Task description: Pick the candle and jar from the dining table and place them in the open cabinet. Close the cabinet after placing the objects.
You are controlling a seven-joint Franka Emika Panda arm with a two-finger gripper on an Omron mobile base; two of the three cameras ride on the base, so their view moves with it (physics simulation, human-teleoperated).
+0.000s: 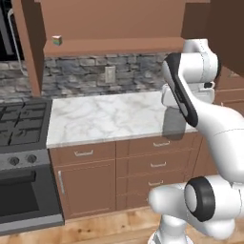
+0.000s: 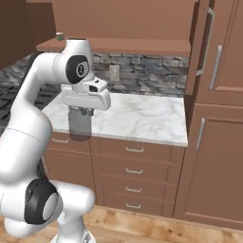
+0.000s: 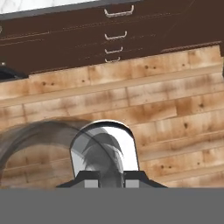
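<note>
The fingers (image 3: 111, 183) pinch the jar (image 2: 80, 124) at its top, hanging in front of the worktop (image 2: 137, 118); it looks light, rigid, smooth, likely slippery.

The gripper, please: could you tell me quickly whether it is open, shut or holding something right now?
Gripper: shut on the jar, which hangs below the hand in front of the counter.

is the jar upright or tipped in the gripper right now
Upright. The jar hangs straight below the shut gripper, held by its top beside the marble counter, its sides vertical in both base views.
</note>
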